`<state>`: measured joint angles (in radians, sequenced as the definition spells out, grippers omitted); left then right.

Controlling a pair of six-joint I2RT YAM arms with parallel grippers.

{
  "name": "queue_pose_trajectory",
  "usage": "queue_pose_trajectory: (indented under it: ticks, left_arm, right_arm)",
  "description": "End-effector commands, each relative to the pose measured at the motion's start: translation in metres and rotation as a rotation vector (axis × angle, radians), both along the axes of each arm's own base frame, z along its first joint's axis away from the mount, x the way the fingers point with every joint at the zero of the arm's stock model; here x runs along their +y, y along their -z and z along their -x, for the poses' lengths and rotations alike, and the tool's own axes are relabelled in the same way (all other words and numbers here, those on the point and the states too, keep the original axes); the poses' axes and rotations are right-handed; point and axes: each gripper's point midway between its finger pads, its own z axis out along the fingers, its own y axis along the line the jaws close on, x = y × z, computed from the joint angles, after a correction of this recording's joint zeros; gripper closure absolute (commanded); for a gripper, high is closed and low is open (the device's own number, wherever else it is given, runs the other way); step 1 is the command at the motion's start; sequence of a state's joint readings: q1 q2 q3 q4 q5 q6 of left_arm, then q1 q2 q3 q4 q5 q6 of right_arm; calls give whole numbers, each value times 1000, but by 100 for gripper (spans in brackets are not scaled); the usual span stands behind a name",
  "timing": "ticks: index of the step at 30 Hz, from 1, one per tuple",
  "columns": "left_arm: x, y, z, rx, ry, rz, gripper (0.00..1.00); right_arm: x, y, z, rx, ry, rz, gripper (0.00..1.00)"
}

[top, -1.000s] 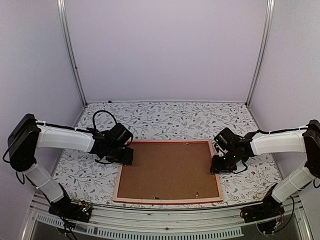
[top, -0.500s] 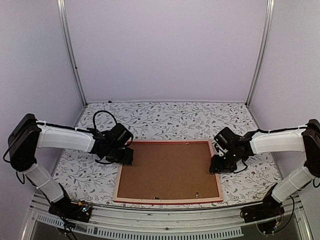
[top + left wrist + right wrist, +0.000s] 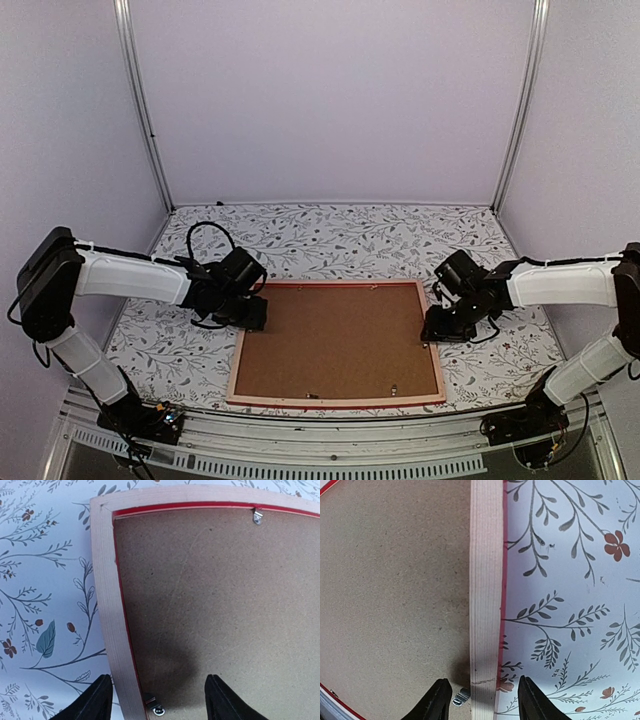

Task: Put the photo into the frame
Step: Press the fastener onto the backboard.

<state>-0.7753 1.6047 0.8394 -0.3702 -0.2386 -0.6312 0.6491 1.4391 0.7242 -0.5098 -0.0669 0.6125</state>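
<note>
- L gripper (image 3: 157, 692) released, jaws astride frame (image 3: 106, 580) left rail; R gripper (image 3: 481, 695) also released, astride right rail.
- Pinch both evenly, lift level so backing board (image 3: 335, 340) won't slip.

No lettering, label, brand or number can be read anywhere (not on the brown backing board (image 3: 340, 340), the pale wood back of the frame (image 3: 107, 605), or the leaf-patterned table cover (image 3: 330, 240)).
</note>
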Motion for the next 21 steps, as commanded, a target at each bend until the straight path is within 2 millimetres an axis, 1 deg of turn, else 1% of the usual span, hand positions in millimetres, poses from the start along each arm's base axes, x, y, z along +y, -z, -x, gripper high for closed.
queue_pose_trajectory:
  ticks: [1, 3, 9, 13, 20, 21]
  left_arm:
    - [1, 2, -3, -6, 3, 5, 35]
    - [1, 2, -3, -6, 4, 5, 35]
    - [0, 3, -3, -5, 4, 4, 35]
    - [1, 2, -3, -5, 3, 3, 35]
    - [2, 4, -2, -2, 0, 0, 35]
    - [2, 5, -2, -1, 0, -2, 35]
  right_arm:
    - [-7, 3, 8, 21, 5, 3, 52]
    - [-10, 4, 11, 26, 8, 10, 53]
    - [-14, 5, 14, 27, 14, 27, 55]
    - [-18, 11, 15, 37, 14, 51, 55]
    - [-30, 22, 19, 56, 19, 118, 58]
    - [-35, 24, 17, 47, 26, 149, 58]
